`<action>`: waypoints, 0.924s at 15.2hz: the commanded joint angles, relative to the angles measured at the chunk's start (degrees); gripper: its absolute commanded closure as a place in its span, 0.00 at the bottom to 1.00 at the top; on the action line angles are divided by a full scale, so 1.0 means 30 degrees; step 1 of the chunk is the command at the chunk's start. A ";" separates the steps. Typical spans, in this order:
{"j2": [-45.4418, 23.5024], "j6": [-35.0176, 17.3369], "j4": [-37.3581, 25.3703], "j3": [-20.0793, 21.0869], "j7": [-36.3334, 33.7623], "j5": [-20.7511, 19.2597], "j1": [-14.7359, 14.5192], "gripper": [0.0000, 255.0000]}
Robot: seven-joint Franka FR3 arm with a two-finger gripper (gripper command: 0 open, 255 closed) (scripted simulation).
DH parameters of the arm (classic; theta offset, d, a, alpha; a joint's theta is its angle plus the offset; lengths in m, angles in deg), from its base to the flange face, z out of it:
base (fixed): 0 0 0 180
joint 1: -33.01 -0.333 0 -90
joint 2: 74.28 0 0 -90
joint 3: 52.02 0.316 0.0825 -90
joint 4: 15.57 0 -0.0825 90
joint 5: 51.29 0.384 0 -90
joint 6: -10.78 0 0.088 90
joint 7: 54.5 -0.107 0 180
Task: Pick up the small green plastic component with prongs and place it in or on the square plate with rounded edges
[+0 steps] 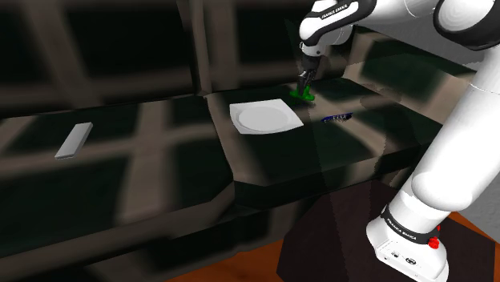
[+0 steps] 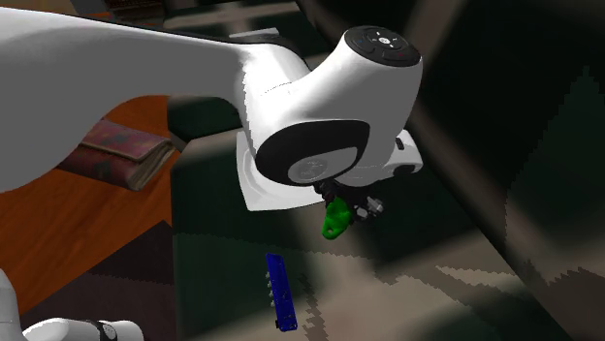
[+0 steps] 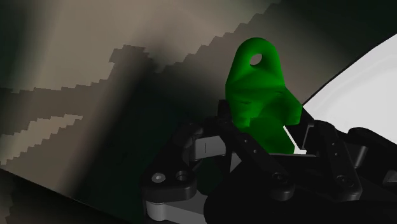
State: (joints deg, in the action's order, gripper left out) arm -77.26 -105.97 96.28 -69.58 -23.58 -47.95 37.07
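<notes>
The small green component point(image 3: 261, 89), with a holed tab at its end, sticks out from between my black fingers point(image 3: 254, 156). My gripper point(image 1: 304, 85) is shut on it, just beyond the far right corner of the white square plate point(image 1: 266, 117). In the second exterior view the green component point(image 2: 335, 219) hangs under the hand, and my gripper point(image 2: 345, 203) is partly hidden by the white wrist. It is low over the dark counter; whether it touches I cannot tell. A curved edge of the plate point(image 3: 375, 83) shows beside the component.
A small blue part point(image 1: 336, 118) lies on the counter to the plate's right in the shoulder view. A grey flat bar point(image 1: 74, 141) lies far to the left. A book point(image 2: 121, 150) rests on the wooden floor. The stand point(image 1: 336, 240) is at lower right.
</notes>
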 commanded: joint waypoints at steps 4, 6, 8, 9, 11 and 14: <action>0.0320 0.1149 -0.0840 0.0008 -0.0138 -0.0137 -0.0023 1.00; 0.0388 0.1476 -0.1102 0.0008 -0.0167 -0.0167 -0.0025 1.00; 0.0578 0.1400 -0.0882 0.0447 -0.1109 -0.0273 -0.0496 1.00; 0.0645 0.1369 -0.0804 0.0665 -0.1577 -0.0316 -0.0730 1.00; 0.0723 0.1322 -0.0714 0.1107 -0.2501 -0.0383 -0.1191 1.00; 0.0701 0.1288 -0.0745 0.1770 -0.3865 -0.0448 -0.1868 1.00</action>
State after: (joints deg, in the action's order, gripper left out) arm -74.85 -102.07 94.35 -64.86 -33.85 -49.30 32.09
